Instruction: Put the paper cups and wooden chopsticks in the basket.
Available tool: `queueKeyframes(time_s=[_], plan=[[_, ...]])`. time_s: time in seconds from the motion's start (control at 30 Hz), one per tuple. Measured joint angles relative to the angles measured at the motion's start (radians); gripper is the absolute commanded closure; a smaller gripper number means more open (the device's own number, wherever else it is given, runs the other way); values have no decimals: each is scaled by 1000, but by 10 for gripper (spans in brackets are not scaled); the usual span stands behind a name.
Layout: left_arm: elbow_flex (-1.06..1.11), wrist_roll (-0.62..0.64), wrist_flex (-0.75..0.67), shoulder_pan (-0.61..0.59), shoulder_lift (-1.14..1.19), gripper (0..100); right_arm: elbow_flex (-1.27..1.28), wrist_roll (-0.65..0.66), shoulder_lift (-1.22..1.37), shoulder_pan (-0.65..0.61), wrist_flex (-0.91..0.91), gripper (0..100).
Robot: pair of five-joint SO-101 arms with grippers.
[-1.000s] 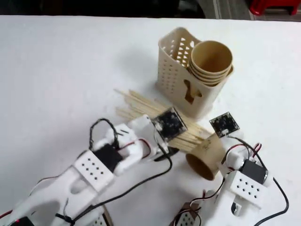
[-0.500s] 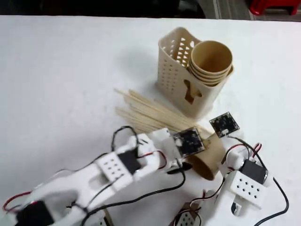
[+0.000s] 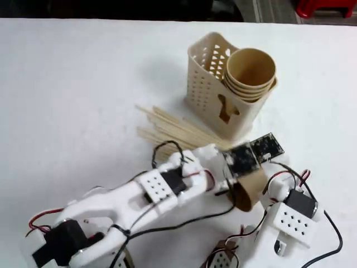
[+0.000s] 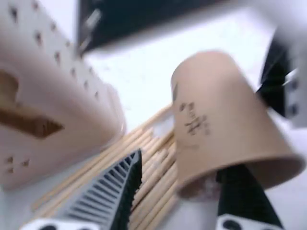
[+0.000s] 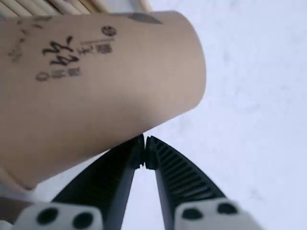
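Cup [image 4: 216,120] on side touching chopsticks [image 4: 156,167]; left hand [image 4: 186,165] spread, right hand [image 5: 145,143] pressed together.

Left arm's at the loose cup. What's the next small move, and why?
Probably close the left gripper on the paper cup. Its fingers are open and appear to straddle the rim of the cup, which lies on its side by the chopsticks. The right gripper beside the cup is shut and holds nothing.
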Motion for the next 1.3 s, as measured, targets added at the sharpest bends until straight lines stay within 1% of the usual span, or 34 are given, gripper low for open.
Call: queueKeyframes(time_s=[0.17, 0.4, 0.7, 0.87, 0.97, 1.17, 1.3], plan=[[38, 0, -120, 75, 2, 814, 0, 0, 0, 0, 6, 981], [46, 0, -141, 92, 2, 983, 0, 0, 0, 2, 6, 981], [48, -2, -132, 92, 3, 979, 0, 0, -2, 5, 5, 981], [46, -2, -54, 92, 0, 979, -2, 0, -2, 5, 5, 981], [46, -2, 18, 92, -35, 979, -11, 0, -2, 5, 6, 981], [46, -11, 229, 84, -253, 979, -12, 0, -2, 5, 6, 981], [46, -46, 370, 35, -436, 979, -12, -17, -2, 0, 6, 981]])
